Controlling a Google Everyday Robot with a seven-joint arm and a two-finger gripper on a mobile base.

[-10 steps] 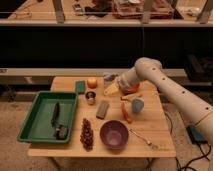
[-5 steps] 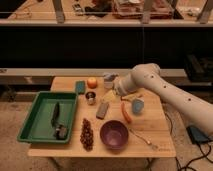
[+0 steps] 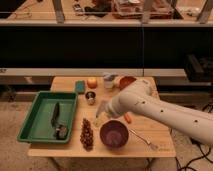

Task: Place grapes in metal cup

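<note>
Dark reddish-purple grapes (image 3: 87, 134) lie in a long, knobbly bunch near the front of the wooden table (image 3: 64, 85), just left of the purple bowl (image 3: 114, 135) and right beside the green tray (image 3: 35, 117); the shiny metal cup (image 3: 90, 97) stands further back, apart from them; the gripper (image 3: 101, 119) hovers between cup and bowl, just right of the bunch, jaws apart.

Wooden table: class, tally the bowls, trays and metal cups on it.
Bowls: 2, round purple bowl, reddish-orange bowl
Trays: 1, green rectangular tray
Metal cups: 1, small shiny metal cup
Total: 4
Open gripper hovers beside the purple grape bunch.
</note>
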